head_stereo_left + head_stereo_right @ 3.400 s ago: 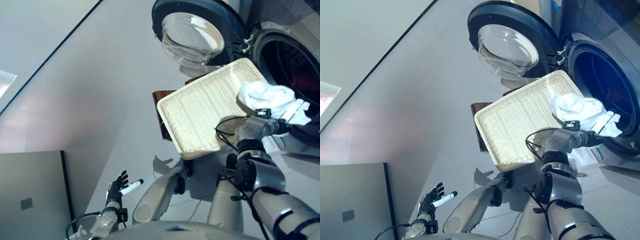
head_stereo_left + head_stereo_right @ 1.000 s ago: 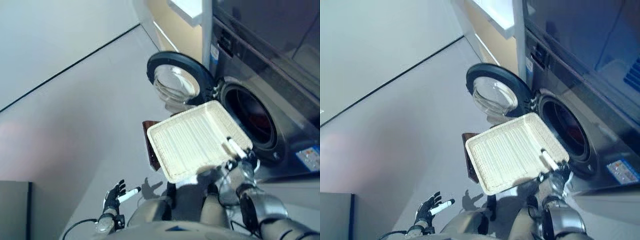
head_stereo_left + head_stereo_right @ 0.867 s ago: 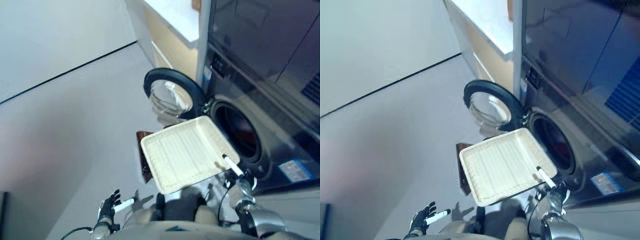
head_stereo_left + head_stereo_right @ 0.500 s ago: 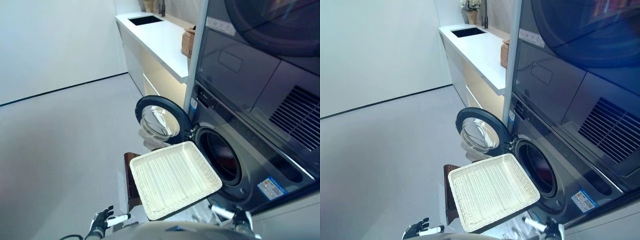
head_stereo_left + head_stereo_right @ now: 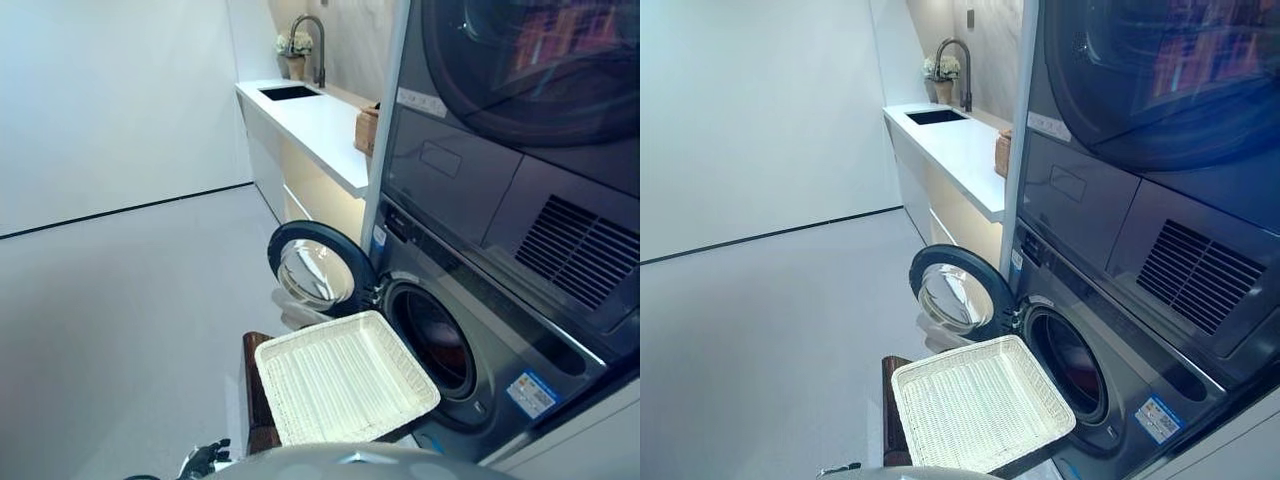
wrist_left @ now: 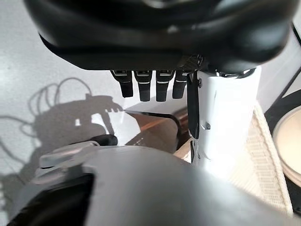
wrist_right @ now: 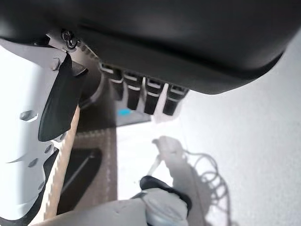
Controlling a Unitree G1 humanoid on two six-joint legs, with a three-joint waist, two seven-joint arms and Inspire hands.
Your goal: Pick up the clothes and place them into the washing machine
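The shallow white wicker basket (image 5: 340, 380) rests on the low dark brown box (image 5: 254, 392) and holds nothing. The washing machine (image 5: 470, 330) stands beside it with its round door (image 5: 315, 275) swung open. Something reddish lies inside the dark drum (image 5: 440, 345). My left hand (image 5: 205, 458) hangs low by the floor, left of the box. In the left wrist view it (image 6: 150, 87) is open and empty, with the box (image 6: 155, 129) and basket edge (image 6: 263, 160) past it. In the right wrist view my right hand (image 7: 141, 96) is open and empty above the floor.
A second machine (image 5: 520, 70) is stacked on the washing machine. A white counter (image 5: 320, 120) with a sink, a tap and a small brown basket (image 5: 367, 126) runs along the far wall. Open grey floor (image 5: 120, 300) lies to the left.
The camera has tilted up, so the whole picture has shifted. The white cloth my right hand held at the drum mouth is gone from it, and that hand has drawn back.
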